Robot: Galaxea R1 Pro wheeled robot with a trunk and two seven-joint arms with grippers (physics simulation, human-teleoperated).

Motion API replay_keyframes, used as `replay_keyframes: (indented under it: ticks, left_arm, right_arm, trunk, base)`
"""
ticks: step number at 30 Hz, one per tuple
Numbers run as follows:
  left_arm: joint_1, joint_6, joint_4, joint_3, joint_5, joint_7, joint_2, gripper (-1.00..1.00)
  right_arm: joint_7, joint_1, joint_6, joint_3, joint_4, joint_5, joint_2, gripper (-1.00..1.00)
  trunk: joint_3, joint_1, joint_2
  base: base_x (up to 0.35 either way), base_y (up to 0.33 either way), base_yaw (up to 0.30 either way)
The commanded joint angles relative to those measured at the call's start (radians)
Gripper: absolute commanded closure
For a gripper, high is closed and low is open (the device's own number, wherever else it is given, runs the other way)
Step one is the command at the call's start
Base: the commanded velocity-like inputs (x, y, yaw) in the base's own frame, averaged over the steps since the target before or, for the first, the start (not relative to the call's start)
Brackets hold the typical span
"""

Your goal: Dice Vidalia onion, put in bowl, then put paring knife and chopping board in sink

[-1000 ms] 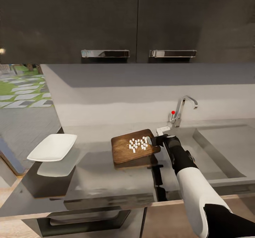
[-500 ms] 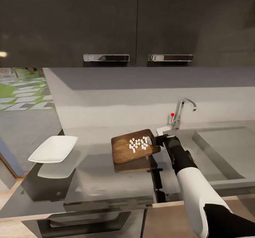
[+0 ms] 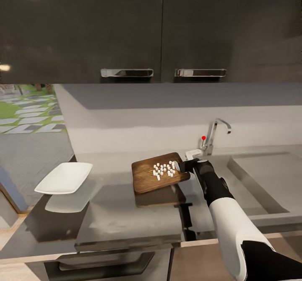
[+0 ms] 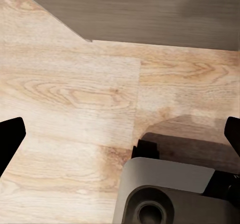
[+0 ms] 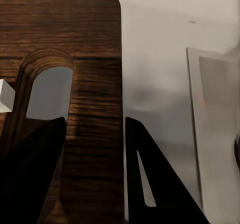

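Right gripper [image 3: 185, 166]: fingers closed on the right edge of the chopping board [image 3: 159, 172], which is held above the countertop [image 3: 126, 214] carrying diced onion [image 3: 164, 168].
Left gripper [image 4: 120, 139]: fingers spread wide, empty, over wood floor [image 4: 75, 98].
Bowl [image 3: 63, 177]: far left on countertop.
Sink [image 3: 268, 176]: right of board.

Bare countertop [image 3: 113, 197] lies open between bowl [image 3: 63, 177] and chopping board [image 3: 157, 173].

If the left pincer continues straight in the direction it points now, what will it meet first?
Probably the wooden floor: the left wrist view looks along the open left pincer at pale planks, with nothing between. A grey part of the robot sits off the line. Depth is unclear.
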Motion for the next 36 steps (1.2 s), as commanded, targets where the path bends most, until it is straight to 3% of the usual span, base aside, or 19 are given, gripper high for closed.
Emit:
replay_keyframes:
  ticks: [1, 36]
  left_arm:
    - [-0.002, -0.007, 0.004, -0.008, 0.008, 0.0, -0.001, -1.0]
    - [-0.002, -0.007, 0.004, -0.009, 0.008, 0.0, 0.0, -1.0]
  right_arm:
    - [0.009, -0.001, 0.003, -0.005, -0.001, 0.01, 0.001, 1.0]
    - [0.009, 0.0, 0.003, -0.005, -0.001, 0.01, 0.001, 1.0]
  trunk:
    - [0.0, 0.0, -0.001]
    - [0.055, 0.0, -0.001]
  base:
    - [0.0, 0.0, 0.0]
    - [0.0, 0.0, 0.0]
